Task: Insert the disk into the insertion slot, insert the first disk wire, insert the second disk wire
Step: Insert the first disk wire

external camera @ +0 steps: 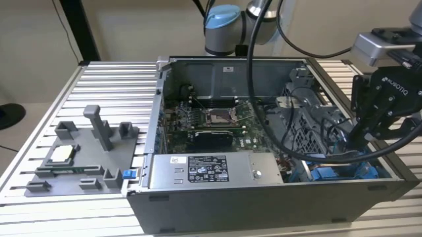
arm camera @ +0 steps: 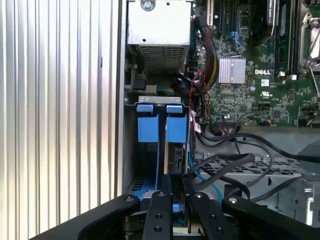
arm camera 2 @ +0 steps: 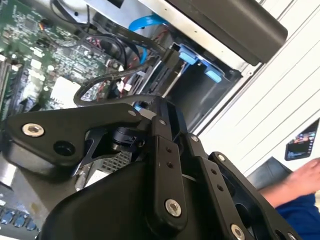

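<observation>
One disk (arm camera: 176, 134) seemingly just beyond pincer (arm camera: 176, 181)

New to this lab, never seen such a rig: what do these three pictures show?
A robot arm with a claw works over an open computer case on a slatted metal table. The exterior view comes from a camera off the arm; both wrist views ride on the arm, looking past the claw. A grey parts holder sits at the exterior view's left. The claw hangs inside the case by the blue-railed insertion slot. Whether it holds anything, I cannot tell.
</observation>
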Robot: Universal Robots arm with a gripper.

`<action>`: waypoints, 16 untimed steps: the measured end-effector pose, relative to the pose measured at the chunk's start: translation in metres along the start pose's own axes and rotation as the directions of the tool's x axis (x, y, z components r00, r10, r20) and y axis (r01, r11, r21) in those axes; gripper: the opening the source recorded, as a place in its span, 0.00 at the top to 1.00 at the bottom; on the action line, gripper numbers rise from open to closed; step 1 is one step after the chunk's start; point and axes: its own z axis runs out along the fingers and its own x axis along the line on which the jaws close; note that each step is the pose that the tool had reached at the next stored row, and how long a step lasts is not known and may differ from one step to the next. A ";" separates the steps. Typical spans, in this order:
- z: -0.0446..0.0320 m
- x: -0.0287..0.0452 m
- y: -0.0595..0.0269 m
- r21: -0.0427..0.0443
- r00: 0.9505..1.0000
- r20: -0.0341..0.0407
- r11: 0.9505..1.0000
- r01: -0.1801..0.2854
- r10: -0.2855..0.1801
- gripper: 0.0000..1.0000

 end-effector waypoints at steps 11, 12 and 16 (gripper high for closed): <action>0.0021 -0.0004 -0.0022 0.005 0.999 -0.044 1.000 0.007 -0.007 1.00; 0.0021 -0.0004 -0.0022 0.005 0.999 -0.044 1.000 0.007 -0.007 1.00; 0.0026 -0.0006 -0.0022 0.005 0.999 -0.048 1.000 0.007 -0.007 1.00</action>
